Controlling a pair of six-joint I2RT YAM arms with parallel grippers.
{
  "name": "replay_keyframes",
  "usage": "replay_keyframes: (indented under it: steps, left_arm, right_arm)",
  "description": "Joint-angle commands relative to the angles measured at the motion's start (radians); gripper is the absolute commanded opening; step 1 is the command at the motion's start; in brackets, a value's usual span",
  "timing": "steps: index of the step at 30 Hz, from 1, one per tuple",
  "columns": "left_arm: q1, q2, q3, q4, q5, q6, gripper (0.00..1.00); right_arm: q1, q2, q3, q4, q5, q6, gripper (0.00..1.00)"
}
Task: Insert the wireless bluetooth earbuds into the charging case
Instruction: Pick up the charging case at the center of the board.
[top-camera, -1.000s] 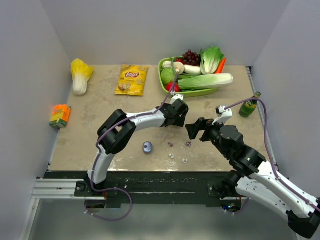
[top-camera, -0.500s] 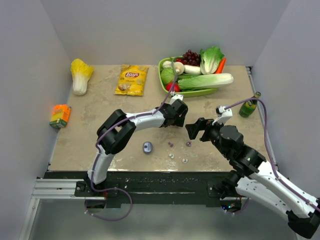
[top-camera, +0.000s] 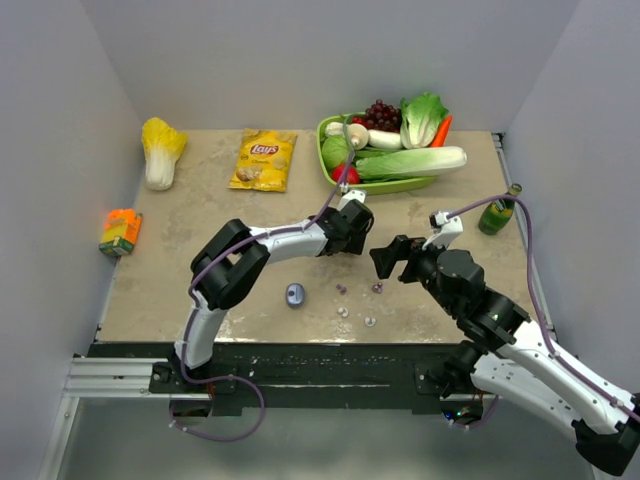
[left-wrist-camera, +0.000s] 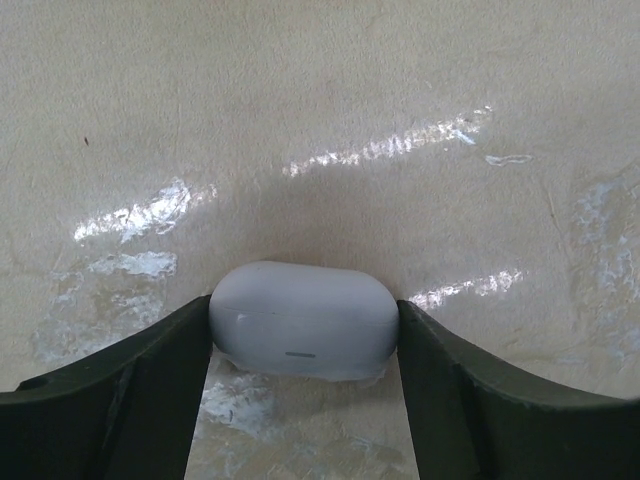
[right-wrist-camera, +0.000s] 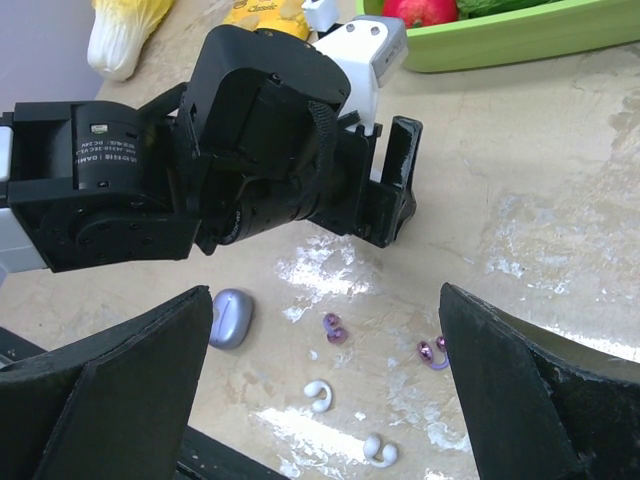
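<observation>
A pale grey-white charging case (left-wrist-camera: 303, 320), lid closed, lies on the table, and my left gripper (left-wrist-camera: 305, 312) is shut on it, both fingers touching its ends. From above, the left gripper (top-camera: 353, 226) hides that case. A second, lilac charging case (top-camera: 294, 294) (right-wrist-camera: 229, 318) lies closed nearer the front. Two lilac earbuds (right-wrist-camera: 334, 328) (right-wrist-camera: 433, 351) and two white earbuds (right-wrist-camera: 318, 395) (right-wrist-camera: 381, 451) lie loose on the table. My right gripper (right-wrist-camera: 325, 296) hangs wide open above them, holding nothing; from above, the right gripper (top-camera: 390, 258) is just right of the left one.
A green tray (top-camera: 395, 186) of vegetables and grapes stands at the back. A chips bag (top-camera: 264, 160), a cabbage (top-camera: 160, 150) and an orange carton (top-camera: 120, 231) lie to the left. A green bottle (top-camera: 497, 213) stands at the right edge.
The left gripper's jaws have closed in onto the pale charging case. Both arms have hardly shifted; the earbuds and the lilac case lie where they were.
</observation>
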Motion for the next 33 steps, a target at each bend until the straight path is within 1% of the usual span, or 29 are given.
replay_keyframes:
  steps: [1, 3, 5, 6, 8, 9, 10, 12, 13, 14, 15, 16, 17, 18, 19, 20, 21, 22, 23, 24, 25, 26, 27, 29, 30, 31, 33]
  left_arm:
    - [0.006, -0.033, -0.082, -0.043, 0.043, 0.034, 0.50]
    - [0.006, -0.075, -0.102, 0.001, 0.037, 0.036, 0.38]
    - [0.008, -0.110, -0.139, 0.040, 0.036, 0.045, 0.32]
    - [0.008, -0.153, -0.151, 0.078, 0.030, 0.051, 0.25]
    - [0.008, -0.220, -0.190, 0.118, 0.023, 0.074, 0.16]
    - [0.008, -0.245, -0.205, 0.167, 0.016, 0.085, 0.04]
    - [0.008, -0.272, -0.245, 0.190, 0.010, 0.097, 0.00]
    - [0.008, -0.364, -0.300, 0.306, 0.019, 0.120, 0.00]
    - [0.008, -0.398, -0.373, 0.349, 0.023, 0.138, 0.00]
    - [0.006, -0.471, -0.413, 0.438, 0.027, 0.145, 0.00]
    - [0.006, -0.510, -0.456, 0.484, 0.042, 0.148, 0.00]
    - [0.008, -0.548, -0.552, 0.542, 0.056, 0.161, 0.00]
    - [0.006, -0.626, -0.610, 0.680, 0.078, 0.175, 0.00]
    - [0.006, -0.660, -0.666, 0.755, 0.147, 0.191, 0.00]
    - [0.003, -0.696, -0.784, 0.837, 0.184, 0.224, 0.00]
    - [0.002, -0.757, -0.843, 1.012, 0.219, 0.237, 0.00]
    - [-0.001, -0.785, -0.904, 1.102, 0.281, 0.252, 0.00]
    - [-0.009, -0.811, -1.016, 1.191, 0.301, 0.282, 0.00]
    - [-0.015, -0.852, -1.068, 1.354, 0.322, 0.301, 0.00]
    - [-0.018, -0.869, -1.116, 1.430, 0.377, 0.324, 0.00]
    - [-0.024, -0.882, -1.197, 1.502, 0.407, 0.374, 0.00]
    - [-0.027, -0.903, -1.230, 1.614, 0.424, 0.398, 0.00]
    - [-0.027, -0.914, -1.256, 1.652, 0.463, 0.422, 0.00]
    - [-0.029, -0.943, -1.303, 1.713, 0.471, 0.479, 0.00]
    - [-0.029, -0.952, -1.314, 1.727, 0.494, 0.496, 0.00]
    - [-0.030, -0.960, -1.329, 1.739, 0.504, 0.520, 0.00]
    - [-0.030, -0.977, -1.340, 1.759, 0.540, 0.565, 0.00]
  right_arm:
    - [-0.002, 0.000, 0.040, 0.028, -0.017, 0.008, 0.98]
    - [-0.002, 0.002, 0.048, 0.031, -0.018, 0.009, 0.98]
    - [-0.002, 0.005, 0.072, 0.027, -0.011, 0.002, 0.98]
    - [-0.002, 0.008, 0.081, 0.027, -0.006, -0.003, 0.98]
    - [-0.002, 0.018, 0.118, 0.022, 0.017, -0.017, 0.98]
    - [-0.002, 0.023, 0.132, 0.021, 0.032, -0.020, 0.98]
    - [-0.003, 0.028, 0.159, 0.013, 0.060, -0.020, 0.98]
    - [-0.002, 0.051, 0.186, 0.001, 0.109, -0.018, 0.98]
    - [-0.002, 0.058, 0.193, -0.004, 0.144, -0.018, 0.98]
    - [-0.002, 0.066, 0.207, -0.006, 0.161, -0.023, 0.97]
    - [-0.002, 0.075, 0.213, -0.003, 0.175, -0.025, 0.96]
    - [-0.002, 0.080, 0.220, 0.001, 0.183, -0.031, 0.95]
    - [-0.003, 0.081, 0.227, 0.014, 0.161, -0.055, 0.95]
    - [-0.002, 0.094, 0.232, 0.019, 0.137, -0.070, 0.96]
    - [-0.002, 0.101, 0.236, 0.022, 0.117, -0.081, 0.96]
    - [-0.002, 0.110, 0.250, 0.021, 0.097, -0.092, 0.98]
    - [-0.002, 0.133, 0.255, 0.021, 0.059, -0.092, 0.98]
    - [-0.002, 0.144, 0.259, 0.019, 0.049, -0.094, 0.98]
    - [-0.002, 0.155, 0.262, 0.022, 0.023, -0.104, 0.98]
    - [-0.003, 0.163, 0.258, 0.031, -0.018, -0.113, 0.98]
    - [-0.002, 0.176, 0.250, 0.046, -0.046, -0.117, 0.98]
    - [-0.002, 0.184, 0.246, 0.054, -0.073, -0.124, 0.98]
    - [-0.003, 0.193, 0.246, 0.059, -0.136, -0.132, 0.98]
    - [-0.002, 0.244, 0.250, 0.060, -0.190, -0.147, 0.98]
    - [-0.002, 0.270, 0.256, 0.056, -0.222, -0.150, 0.98]
    - [0.000, 0.293, 0.275, 0.038, -0.286, -0.158, 0.98]
    - [0.000, 0.357, 0.286, 0.024, -0.339, -0.167, 0.98]
